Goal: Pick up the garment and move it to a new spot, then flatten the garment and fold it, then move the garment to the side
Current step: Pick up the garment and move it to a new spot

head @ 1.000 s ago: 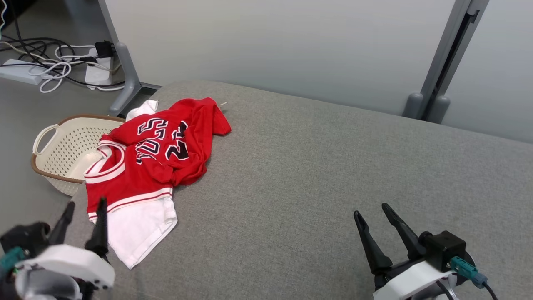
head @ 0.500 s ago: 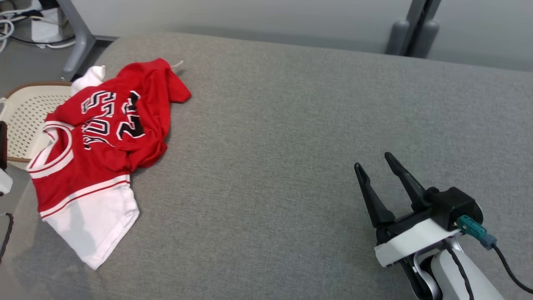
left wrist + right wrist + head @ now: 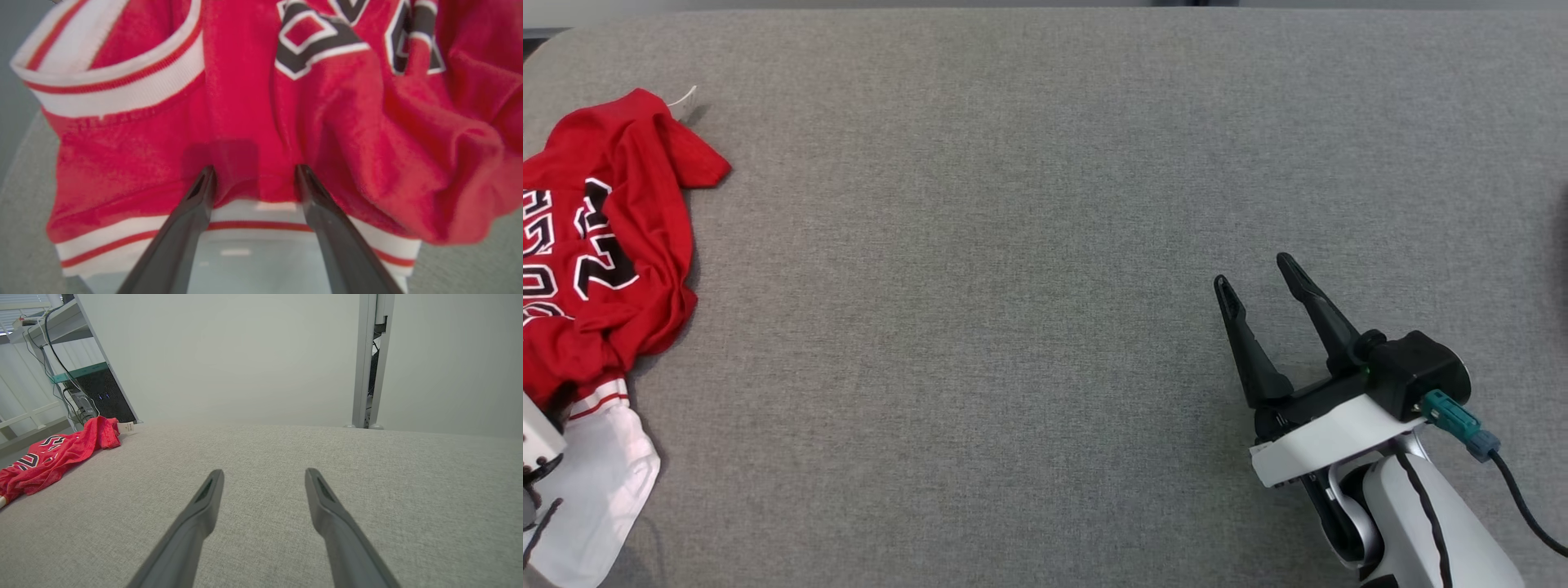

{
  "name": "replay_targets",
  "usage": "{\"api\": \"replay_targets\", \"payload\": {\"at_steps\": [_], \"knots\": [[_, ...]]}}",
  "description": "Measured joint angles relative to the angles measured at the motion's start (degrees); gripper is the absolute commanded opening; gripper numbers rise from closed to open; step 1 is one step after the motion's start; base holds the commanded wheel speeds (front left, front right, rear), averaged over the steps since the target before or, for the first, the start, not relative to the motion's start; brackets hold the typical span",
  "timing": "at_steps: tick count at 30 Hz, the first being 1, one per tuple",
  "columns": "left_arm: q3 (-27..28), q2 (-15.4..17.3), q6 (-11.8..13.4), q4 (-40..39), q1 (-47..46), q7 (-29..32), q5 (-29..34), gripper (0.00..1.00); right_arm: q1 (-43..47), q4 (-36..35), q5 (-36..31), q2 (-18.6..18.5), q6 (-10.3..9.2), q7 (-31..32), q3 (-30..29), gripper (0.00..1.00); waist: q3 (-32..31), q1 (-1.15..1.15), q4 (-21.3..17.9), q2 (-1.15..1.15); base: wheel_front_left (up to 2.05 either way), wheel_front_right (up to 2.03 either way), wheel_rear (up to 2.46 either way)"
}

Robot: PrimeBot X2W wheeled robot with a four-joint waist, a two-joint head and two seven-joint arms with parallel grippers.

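Garment (image 3: 605, 245) lengthwise near-to-far, white end nearest

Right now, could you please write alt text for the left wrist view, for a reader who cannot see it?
The left gripper holds its two dark fingers open, tips at a crumpled red jersey with white-and-red striped trim and black, white-edged lettering. It lies on a grey fabric surface.
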Motion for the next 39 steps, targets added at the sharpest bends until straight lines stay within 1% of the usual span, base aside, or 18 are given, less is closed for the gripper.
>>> {"api": "replay_targets", "payload": {"at_steps": [4, 5, 6, 7, 11, 17, 21, 26, 30, 35, 39], "knots": [[-2.9, 1.0, 0.0, 0.3, 0.0, 2.5, -2.5, 1.00, 0.0, 0.0, -0.1, 0.1, 0.00, 0.0, -0.4, 1.00, -0.1, 0.00, -0.8, 0.00, 0.00, 0.00, 0.00], [-3.7, 1.1, 0.0, 0.0, 0.0, 2.5, -3.1, 0.94, 0.0, 0.0, -0.1, 0.2, 0.00, 0.0, -0.5, 1.00, -0.2, 0.00, -0.8, 0.00, 0.00, 0.00, 0.00], [-4.5, 1.2, 0.0, -0.4, 0.1, 2.4, -3.6, 0.44, 0.1, 0.0, -0.2, 0.2, 0.00, 0.0, -0.6, 1.00, -0.3, 0.00, -0.7, 0.00, 0.00, 0.00, 0.00], [-5.2, 1.5, 0.0, -0.8, 0.2, 1.9, -4.1, 0.00, 0.2, 0.1, -0.2, 0.2, 0.00, 0.0, -0.5, 1.00, -0.5, 0.00, -0.5, 0.00, 0.00, 0.00, 0.00], [-7.6, 1.4, -0.1, -1.8, 0.6, -0.5, -5.8, 0.00, 0.3, 0.5, -0.1, 0.4, 0.00, 0.0, -0.2, 1.00, -1.9, 0.00, -0.1, 0.00, 0.00, 0.00, 0.00], [-11.8, 4.3, -0.2, -4.6, 0.5, -5.0, -6.0, 0.00, 1.3, 1.1, 1.1, 0.7, 0.00, 0.0, 0.2, 1.00, -5.7, 0.00, 0.4, 0.00, 0.00, 0.00, 0.00], [-15.6, 5.0, -0.2, -9.0, -0.2, -7.1, -6.7, 0.00, 2.9, 1.6, 2.0, 0.8, 0.00, 0.0, -0.1, 1.00, -9.1, 0.00, 0.5, 0.00, 0.00, 0.00, 0.00], [-20.4, 6.5, -0.2, -15.8, -1.4, -7.1, -7.3, 0.00, 5.0, 2.0, 3.1, 1.1, 0.00, 0.0, -0.3, 1.00, -13.5, 0.00, 0.1, 0.00, 0.00, 0.00, 0.00], [-23.2, 6.6, -0.2, -22.1, -1.4, -5.8, -9.0, 0.00, 6.6, 2.3, 3.6, 1.3, 0.00, 0.0, -0.5, 1.00, -16.6, 0.00, -0.9, 0.00, 0.00, 0.00, 0.00], [-26.4, 6.7, -0.2, -30.0, -1.4, -4.7, -10.2, 0.00, 6.9, 2.0, 4.1, 1.4, 0.00, 0.0, -0.5, 1.00, -18.8, 0.00, -3.6, 0.00, 0.00, 0.00, 0.00], [-27.5, 5.8, -0.2, -36.6, -1.6, -3.8, -11.8, 0.00, 6.9, 1.7, 4.2, 1.1, 0.00, 0.0, -0.9, 1.00, -19.8, 0.00, -6.3, 0.00, 0.00, 0.00, 0.00]]}}
